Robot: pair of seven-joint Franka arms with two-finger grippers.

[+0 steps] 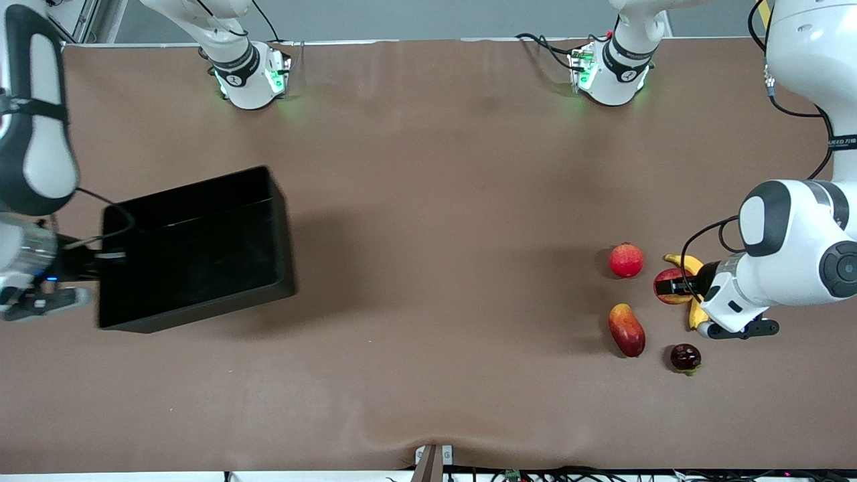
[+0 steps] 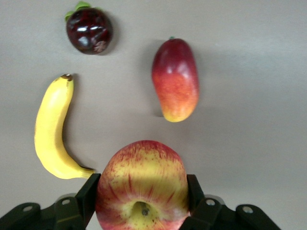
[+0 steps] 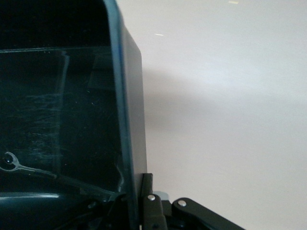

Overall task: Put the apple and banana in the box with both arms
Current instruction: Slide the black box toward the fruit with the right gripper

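Observation:
My left gripper (image 1: 675, 286) is shut on the apple (image 1: 666, 278), red with yellow streaks, near the left arm's end of the table. In the left wrist view one finger presses each side of the apple (image 2: 141, 184), with the gripper (image 2: 142, 199) around it. The yellow banana (image 1: 688, 265) lies on the table right beside the apple, partly under my left wrist; it also shows in the left wrist view (image 2: 50, 134). My right gripper (image 1: 100, 258) is shut on a wall of the black box (image 1: 194, 248) at the right arm's end. In the right wrist view the gripper (image 3: 132, 203) clamps the box's wall (image 3: 129, 120). The box holds no fruit.
A plain red round fruit (image 1: 626, 260) lies beside the apple toward the table's middle. A red-yellow mango (image 1: 627, 329) (image 2: 175, 79) and a dark purple fruit (image 1: 685, 357) (image 2: 88, 30) lie nearer the front camera. Brown table stretches between the box and the fruits.

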